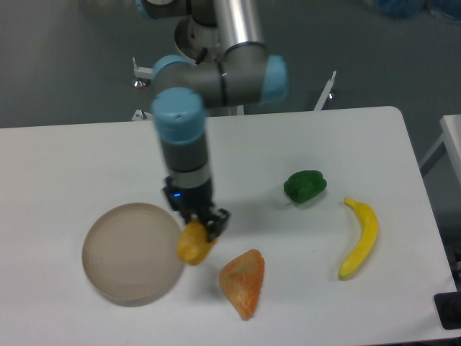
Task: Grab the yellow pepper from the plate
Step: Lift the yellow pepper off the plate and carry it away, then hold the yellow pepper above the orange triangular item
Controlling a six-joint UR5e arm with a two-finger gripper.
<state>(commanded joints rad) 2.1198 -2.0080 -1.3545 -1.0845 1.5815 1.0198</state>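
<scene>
While the white tabletop (72,158) carries everything, the arm (184,144) reaches down just right of the plate (130,252), whose dish shows nothing in it. Orange wedge (243,282) lies near the front, banana (360,238) far right, green pepper (305,186) behind them. Fingers (201,225) are closed on the pepper (193,242), gripping its top; it hangs beside the plate's right rim, apparently clear of the dish, just left of the wedge. Whether it is fully off the tabletop is hard to tell from this angle. Judged progress: grasp done, pepper out of the plate, task basically complete or only a secure lift remaining. No readable writing, labels or brands visible.
</scene>
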